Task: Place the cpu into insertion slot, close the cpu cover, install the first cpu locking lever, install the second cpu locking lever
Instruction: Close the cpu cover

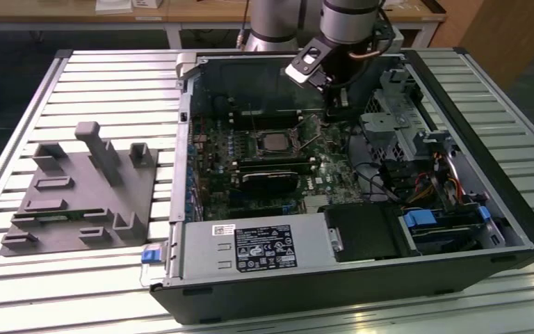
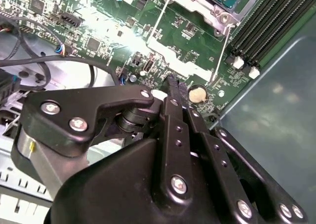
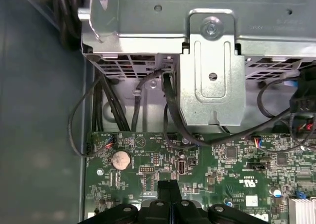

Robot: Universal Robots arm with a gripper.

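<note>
1. The case (image 1: 341, 296) lies open on the slatted tabletop (image 1: 109, 83), over toward the edge at the exterior view's right. A grey moulded fixture (image 1: 81, 188) sits near the opposite edge.
2. The cpu (image 1: 272, 141), a flat square of pale metal, sits in the slot (image 1: 292, 141) on the green board (image 3: 222, 169), about mid-tabletop.
3. In the second wrist view the cover (image 2: 197, 6), a thin bright steel frame, seems to lie down around it.
4. The black fingers (image 2: 172, 103) are pressed together and hold nothing. Their tip is low over the board, beside a coin cell (image 2: 197, 93).
5. Two thin wire levers (image 2: 220, 51) run out from the slot. I'd judge a lever step is in hand, though I can't tell whether either is latched.
6. Springy, slippery wire calls for a firm, well-centred push.
</note>
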